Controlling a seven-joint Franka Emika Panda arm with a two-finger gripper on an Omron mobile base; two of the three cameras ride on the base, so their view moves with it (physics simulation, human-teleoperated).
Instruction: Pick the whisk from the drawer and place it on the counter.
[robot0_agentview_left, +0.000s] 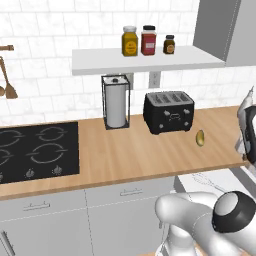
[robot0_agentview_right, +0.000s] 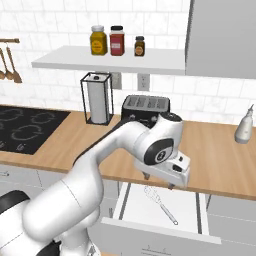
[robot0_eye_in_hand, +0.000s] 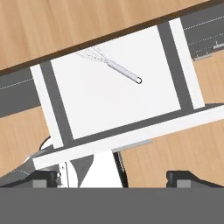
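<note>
One whisk (robot0_eye_in_hand: 110, 64) in drawer (robot0_eye_in_hand: 113, 103) (wire loops faint in hand view) | gripper (robot0_agentview_right: 158, 181) spread wide above it

Light is bright, flat and even in all three views, with no clear single source. Shadows are soft and few: a dim band lies under the wall shelf (robot0_agentview_left: 145, 62) in the upper middle, and the arm casts almost none on the counter (robot0_agentview_left: 135, 150). No glare burns out, though the arm's white shell carries a mild sheen at lower right of the left base view. Edges are slightly jagged and soft (low-resolution rendering), without lens bending at the borders. The whisk (robot0_eye_in_hand: 114, 66) looks faint; its wire loops nearly dissolve into the white drawer (robot0_eye_in_hand: 118, 96) floor, perhaps partly see-through.
</note>
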